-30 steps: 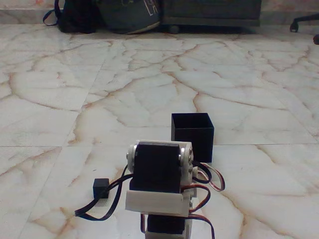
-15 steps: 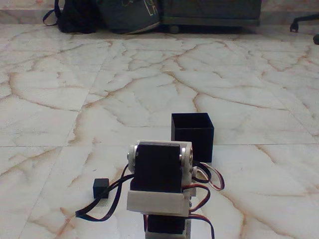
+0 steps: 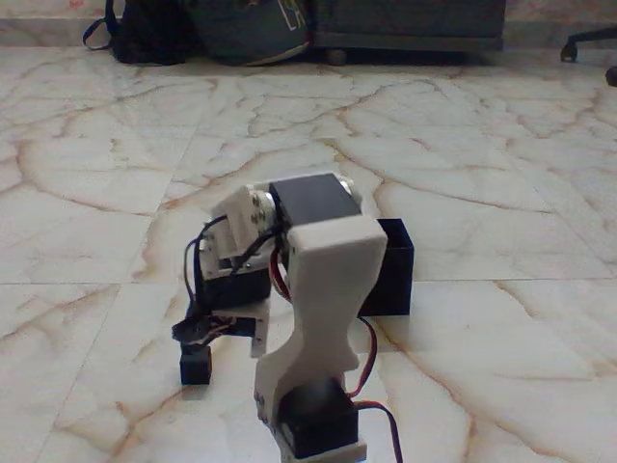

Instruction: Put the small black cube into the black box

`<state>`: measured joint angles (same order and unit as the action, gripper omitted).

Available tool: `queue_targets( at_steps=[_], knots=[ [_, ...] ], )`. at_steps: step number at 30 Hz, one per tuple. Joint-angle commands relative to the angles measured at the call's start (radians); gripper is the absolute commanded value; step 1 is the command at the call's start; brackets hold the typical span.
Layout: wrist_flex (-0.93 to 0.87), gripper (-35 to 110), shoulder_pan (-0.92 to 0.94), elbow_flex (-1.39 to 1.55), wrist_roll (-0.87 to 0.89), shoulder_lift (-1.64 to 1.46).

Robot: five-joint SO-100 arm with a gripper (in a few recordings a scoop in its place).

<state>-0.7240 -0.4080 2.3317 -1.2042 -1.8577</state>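
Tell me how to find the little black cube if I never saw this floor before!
Find the white and black robot arm on the marble floor. The small black cube sits on the floor to the arm's left in the fixed view, under its lowered end. It is far tinier than the black box behind the arm.

glossy cream marble floor (image 3: 463, 145) with brown veins is reflecting soft light; a dark bag (image 3: 149, 34), cushion (image 3: 253, 29) and cabinet (image 3: 410, 24) are lining the far edge.

Fixed view: low, close behind arm (image 3: 308, 318), facing out across marble floor (image 3: 463, 154).
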Motion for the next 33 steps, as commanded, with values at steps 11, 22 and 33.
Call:
queue_targets(
  at_steps=[11, 22, 33],
  knots=[
    [-0.012, 9, -0.043, -0.733, 0.169, 0.655],
    [-0.132, 9, -0.006, -1.166, 0.244, 1.04],
    [-0.135, 9, -0.012, -1.227, 0.255, 1.201]
  ],
)
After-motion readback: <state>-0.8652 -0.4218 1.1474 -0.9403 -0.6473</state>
